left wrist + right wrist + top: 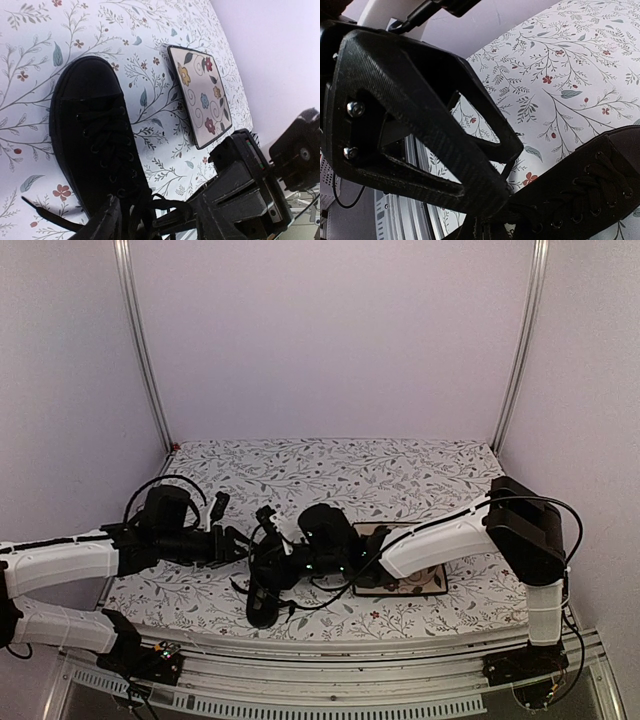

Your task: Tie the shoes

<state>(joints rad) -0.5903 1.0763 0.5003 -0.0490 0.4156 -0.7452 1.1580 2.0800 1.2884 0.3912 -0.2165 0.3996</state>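
The black shoe (pixel 90 115) lies on the floral table cover, toe pointing away from the left wrist camera, laces threaded through its eyelets. In the top view it (pixel 262 605) is a dark shape near the front edge, below both grippers. My left gripper (pixel 117 220) is over the shoe's tongue end, its fingers part open near a black lace (pixel 165 205). My right gripper (pixel 495 205) is pinched shut on a lace just above the shoe (pixel 590 185). The two grippers (pixel 240 545) (pixel 272 562) are nearly touching. A loose lace end (pixel 45 212) lies on the cover.
A square floral plate (pixel 200 95) lies to the right of the shoe, partly under the right arm in the top view (pixel 425 580). The table's front rail (pixel 330 660) runs just below the shoe. Metal frame posts stand at the back corners.
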